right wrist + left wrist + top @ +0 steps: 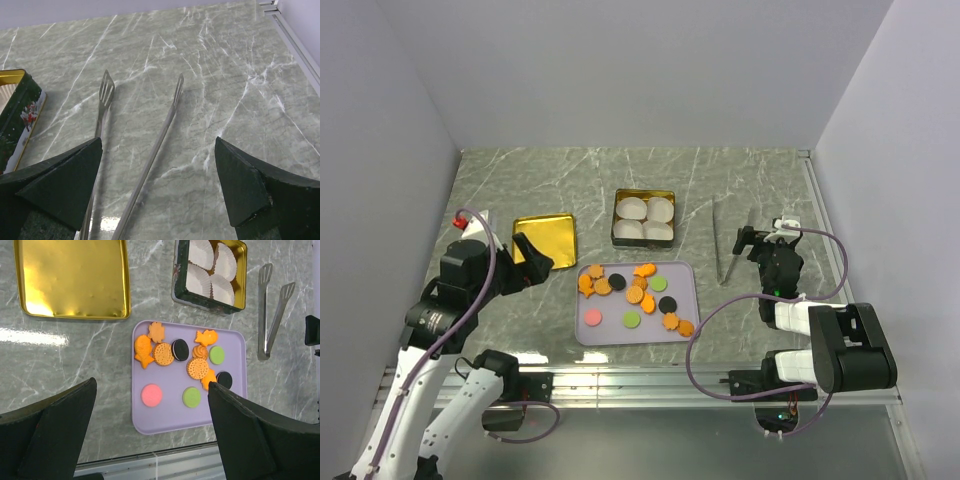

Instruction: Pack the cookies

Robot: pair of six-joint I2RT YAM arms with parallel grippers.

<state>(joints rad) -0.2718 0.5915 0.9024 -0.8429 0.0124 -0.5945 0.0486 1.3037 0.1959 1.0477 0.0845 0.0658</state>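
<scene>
The cookies (638, 290) lie loose on a lilac tray (610, 331): mostly orange pieces, plus black, green and pink discs. In the left wrist view they show as orange shapes (162, 354), a pink disc (151, 395) and two green discs (191, 397). A gold-lined tin (644, 217) behind the tray holds white paper cups. My left gripper (532, 262) is open and empty, left of the tray, above the table. My right gripper (758, 240) is open and empty beside metal tongs (728, 250); the tongs (150, 155) lie between its fingers in the right wrist view.
The tin's gold lid (544, 238) lies upside down left of the tin, also in the left wrist view (72, 277). A metal rail (640, 380) runs along the table's near edge. Grey walls close in the left, back and right sides.
</scene>
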